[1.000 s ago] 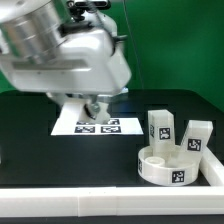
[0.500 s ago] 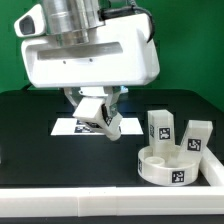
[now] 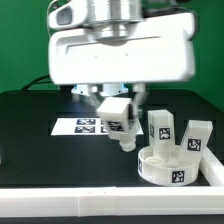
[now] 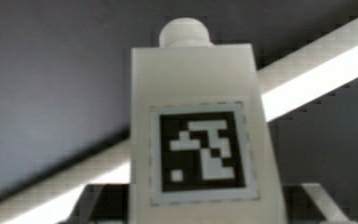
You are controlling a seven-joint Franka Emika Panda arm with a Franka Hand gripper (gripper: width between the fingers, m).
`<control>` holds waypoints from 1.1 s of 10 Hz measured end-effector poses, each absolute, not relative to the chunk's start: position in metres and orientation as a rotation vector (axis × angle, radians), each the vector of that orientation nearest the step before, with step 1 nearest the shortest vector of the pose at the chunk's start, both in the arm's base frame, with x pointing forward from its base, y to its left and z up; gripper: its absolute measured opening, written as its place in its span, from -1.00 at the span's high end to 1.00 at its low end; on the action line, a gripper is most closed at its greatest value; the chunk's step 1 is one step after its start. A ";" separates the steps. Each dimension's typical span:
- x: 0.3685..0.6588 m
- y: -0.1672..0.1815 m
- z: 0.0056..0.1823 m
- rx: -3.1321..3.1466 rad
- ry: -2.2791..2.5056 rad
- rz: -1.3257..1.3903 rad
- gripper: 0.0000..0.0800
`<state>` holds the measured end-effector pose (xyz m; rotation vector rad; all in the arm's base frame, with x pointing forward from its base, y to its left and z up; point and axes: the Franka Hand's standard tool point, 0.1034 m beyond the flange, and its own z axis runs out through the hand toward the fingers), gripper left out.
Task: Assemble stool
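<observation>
White leg point(image 3: 119, 118): clamped in the end effector point(image 3: 113, 103), carried tilted above the black worktop point(image 3: 60, 160), near the seat.
Seat point(image 3: 165, 165): round disc on the worktop; two legs point(image 3: 161, 127) at its far rim, one upright, one leaning.
Risk: tilted leg could miss its socket or knock the other legs.

No readable words or numbers; only black-and-white square tags on the stool legs point(image 3: 161, 127), seat point(image 3: 172, 168) and marker board point(image 3: 85, 127).
</observation>
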<state>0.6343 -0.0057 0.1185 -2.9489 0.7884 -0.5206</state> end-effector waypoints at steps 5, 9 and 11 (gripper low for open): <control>0.626 0.032 0.111 -2.949 0.691 -0.657 0.15; 0.613 0.053 0.106 -2.966 0.616 -0.666 0.15; 0.617 0.057 0.108 -2.945 0.597 -0.778 0.15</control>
